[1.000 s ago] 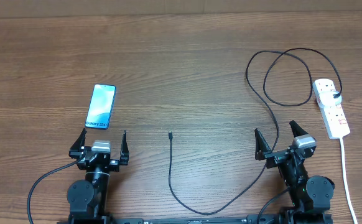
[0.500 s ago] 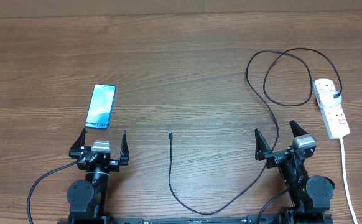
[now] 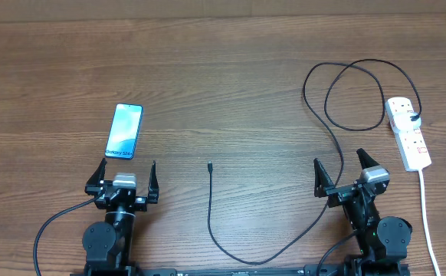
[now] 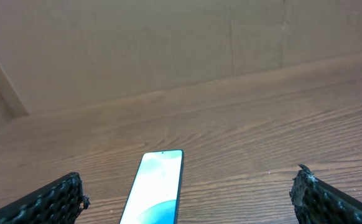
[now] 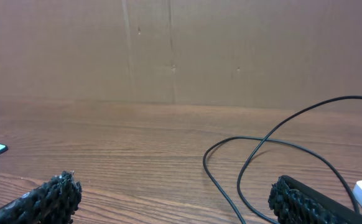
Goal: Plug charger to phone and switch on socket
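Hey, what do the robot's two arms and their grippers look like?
Both arms are black with round joint housings. The left gripper and right gripper each have two pointed black fingers with knobbly textured pads, a grey block behind them, and thin black cables trailing from the base.

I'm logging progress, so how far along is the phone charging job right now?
Nothing looks done. The charger lies with its free tip on the table, apart from the phone. Nothing is in hand: the left claw and right claw are open and empty. Left: grasp the tip, plug it in, switch on the socket.
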